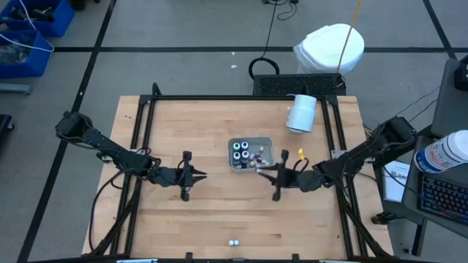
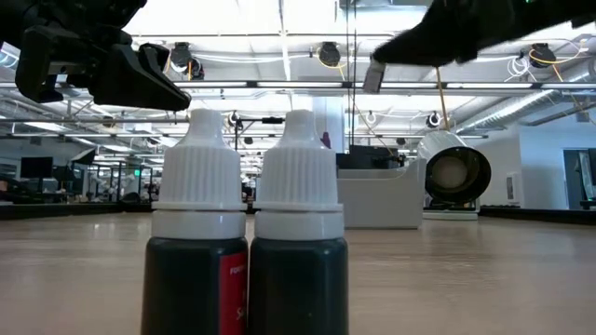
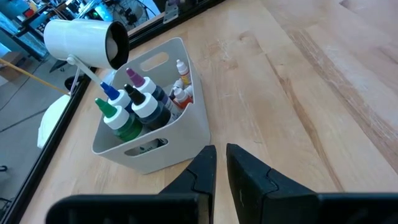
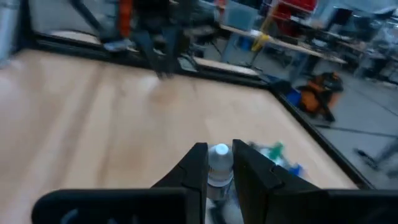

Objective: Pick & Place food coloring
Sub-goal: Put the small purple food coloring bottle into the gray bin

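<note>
A grey tray (image 1: 250, 139) at the table's middle holds several food coloring bottles (image 3: 140, 109) with green, blue, purple and white tops. My right gripper (image 1: 262, 168) hovers over the tray's near right corner, shut on a white-capped food coloring bottle (image 4: 219, 163). My left gripper (image 1: 203, 175) waits left of the tray, above the table, its fingers (image 3: 205, 165) slightly open with nothing between them. Two more white-capped bottles (image 1: 232, 242) stand upright on their bases at the table's near edge, close in the low view (image 2: 200, 242). My right gripper pinches the small bottle between its two fingers (image 4: 196, 168), and the white cap (image 4: 219, 152) shows between the fingertips. The fingers point nearly level toward the table's left. The bottle is lifted clear of the tray and the table. Its lower part is hidden by the fingers.
A large white cylinder (image 1: 301, 113) lies on its side at the far right of the table, behind the tray. A black frame (image 1: 219, 97) borders the table. Bare wood lies between the tray and the two near bottles.
</note>
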You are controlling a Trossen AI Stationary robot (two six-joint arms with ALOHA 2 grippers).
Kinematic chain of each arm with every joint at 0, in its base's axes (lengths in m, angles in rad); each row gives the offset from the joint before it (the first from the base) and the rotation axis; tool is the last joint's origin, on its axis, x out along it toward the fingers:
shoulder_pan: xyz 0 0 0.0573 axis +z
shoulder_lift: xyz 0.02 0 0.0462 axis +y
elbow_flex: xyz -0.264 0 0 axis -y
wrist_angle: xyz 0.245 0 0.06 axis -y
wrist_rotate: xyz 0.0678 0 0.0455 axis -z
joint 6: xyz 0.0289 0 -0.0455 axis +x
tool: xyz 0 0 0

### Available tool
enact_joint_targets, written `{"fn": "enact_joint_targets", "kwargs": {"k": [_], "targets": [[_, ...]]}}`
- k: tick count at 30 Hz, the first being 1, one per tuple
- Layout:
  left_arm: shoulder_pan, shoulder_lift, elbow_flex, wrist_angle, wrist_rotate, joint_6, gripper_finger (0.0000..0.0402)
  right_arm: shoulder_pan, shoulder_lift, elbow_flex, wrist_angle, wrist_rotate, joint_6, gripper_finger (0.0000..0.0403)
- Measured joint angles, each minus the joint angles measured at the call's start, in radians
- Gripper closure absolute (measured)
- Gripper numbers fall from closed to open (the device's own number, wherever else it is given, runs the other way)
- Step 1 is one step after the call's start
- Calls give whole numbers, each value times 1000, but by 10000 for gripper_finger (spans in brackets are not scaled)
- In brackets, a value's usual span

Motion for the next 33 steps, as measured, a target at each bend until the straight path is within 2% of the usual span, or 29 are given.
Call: {"fn": "enact_joint_targets", "kwargs": {"k": [4,9,15,18,23,33], "targets": [[0,0,0,0,0,0,355,-25,22,-21,-9,23,25,361],[1,0,0,0,0,3,355,-64,77,-19,-7,124,95,361],[1,0,0,0,0,3,355,-137,142,-19,-3,124,168,361],[1,0,0,0,0,3,355,-179,160,-19,1,112,198,361],[1,0,0,0,0,2,355,-239,174,-19,12,-8,205,360],[1,0,0,0,0,3,355,-306,174,-19,5,-8,279,360]]}}
